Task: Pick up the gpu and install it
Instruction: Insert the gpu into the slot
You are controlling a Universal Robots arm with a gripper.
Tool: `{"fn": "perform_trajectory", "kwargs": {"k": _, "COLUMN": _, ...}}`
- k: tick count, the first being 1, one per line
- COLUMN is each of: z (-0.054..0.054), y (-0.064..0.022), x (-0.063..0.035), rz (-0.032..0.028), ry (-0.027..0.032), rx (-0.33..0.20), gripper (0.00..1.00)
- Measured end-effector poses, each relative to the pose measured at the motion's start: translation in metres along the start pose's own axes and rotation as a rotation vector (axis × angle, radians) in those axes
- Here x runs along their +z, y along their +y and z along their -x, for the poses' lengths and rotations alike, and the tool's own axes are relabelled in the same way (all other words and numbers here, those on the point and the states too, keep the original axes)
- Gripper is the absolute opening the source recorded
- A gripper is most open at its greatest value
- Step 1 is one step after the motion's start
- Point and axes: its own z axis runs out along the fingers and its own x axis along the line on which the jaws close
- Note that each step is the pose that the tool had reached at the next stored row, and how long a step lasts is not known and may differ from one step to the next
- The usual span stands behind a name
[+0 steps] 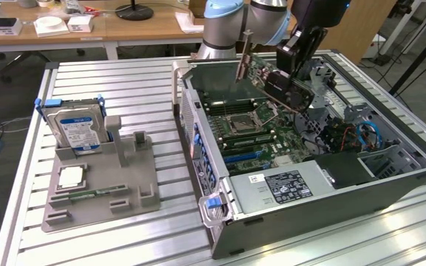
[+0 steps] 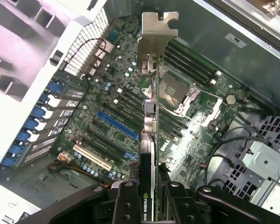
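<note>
Install step judged underway: gpu (image 1: pixel 268 77) is held clamped in the gripper (image 2: pixel 153 200), tilted above the motherboard (image 1: pixel 246 130) inside the case (image 1: pixel 331 191), not yet seated; edge alignment over the blue slot (image 2: pixel 116 123) is called for.

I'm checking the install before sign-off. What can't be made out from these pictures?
- Wrist view: the graphics card shows edge-on, hiding its faces and the motherboard strip behind it.
- Exterior view: the arm is cut off by the top edge.
- Exterior view: the hard drive label text is too small.
</note>
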Motion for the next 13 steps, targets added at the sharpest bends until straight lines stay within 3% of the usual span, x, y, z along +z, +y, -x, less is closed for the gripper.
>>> {"fn": "perform_trajectory", "kwargs": {"k": 13, "z": 0.0000, "y": 0.0000, "x": -0.0013, "rz": 0.0011, "ry": 0.0029, "rx": -0.081, "gripper": 0.26}}
